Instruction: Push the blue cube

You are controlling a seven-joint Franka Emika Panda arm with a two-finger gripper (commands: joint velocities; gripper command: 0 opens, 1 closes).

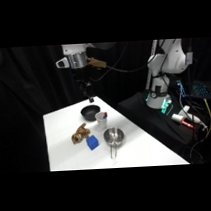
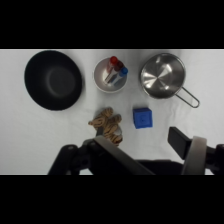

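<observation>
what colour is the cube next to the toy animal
Bright blue cube, marked faces; clearest in the wrist view.

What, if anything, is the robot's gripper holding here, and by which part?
Nothing. The gripper hangs high above the table, and the blue cube lies untouched on the white surface beside the toy tiger.

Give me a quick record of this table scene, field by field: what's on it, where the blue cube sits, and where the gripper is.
target: blue cube, alone on the white table
beside cube: brown striped toy, apart from it
other items: black bowl; white cup holding markers; steel pan with handle
gripper: gripper raised above the table's far end, not touching anything
jaws: open
push: not yet begun
</observation>
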